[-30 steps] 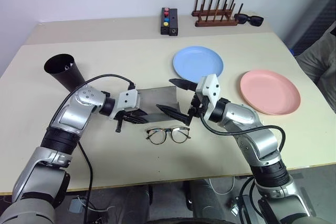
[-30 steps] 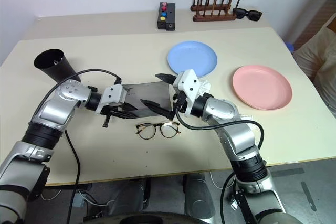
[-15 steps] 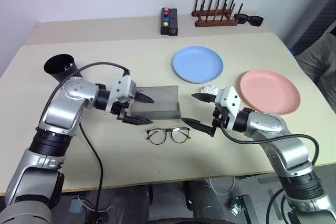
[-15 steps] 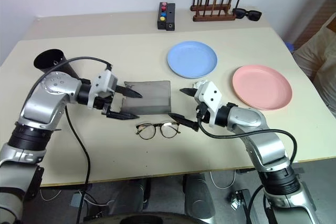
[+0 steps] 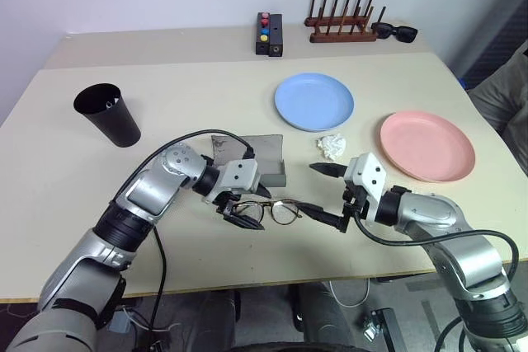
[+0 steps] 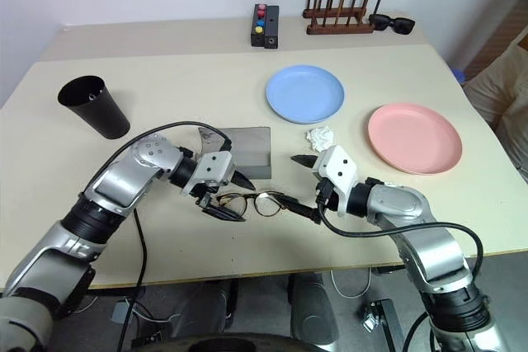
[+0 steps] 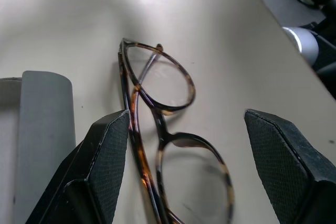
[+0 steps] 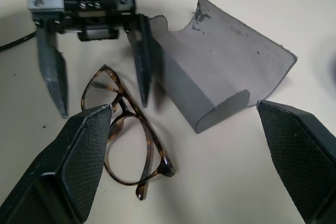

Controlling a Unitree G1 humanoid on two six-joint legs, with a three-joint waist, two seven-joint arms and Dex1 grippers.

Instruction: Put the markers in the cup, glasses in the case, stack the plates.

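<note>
The glasses (image 5: 276, 210) lie on the table just in front of the grey case (image 5: 252, 154), which lies open. My left gripper (image 5: 246, 208) is open and low over the table, one finger on each side of the glasses' left lens (image 7: 157, 85). My right gripper (image 5: 320, 191) is open a little to the right of the glasses, pointing at them and touching nothing. The black cup (image 5: 107, 113) stands at the far left. The blue plate (image 5: 313, 100) and the pink plate (image 5: 426, 144) lie apart on the right. The markers are hidden.
A crumpled white paper (image 5: 332, 147) lies between the case and the pink plate. At the back stand a black box with coloured buttons (image 5: 266, 34), a wooden rack (image 5: 340, 26) and black sunglasses (image 5: 394, 32). A person's sleeve (image 5: 505, 92) shows at the right edge.
My left gripper opened, left the case and came down over the glasses. My right gripper drew back from the case to the right and sank. The case now lies alone.
</note>
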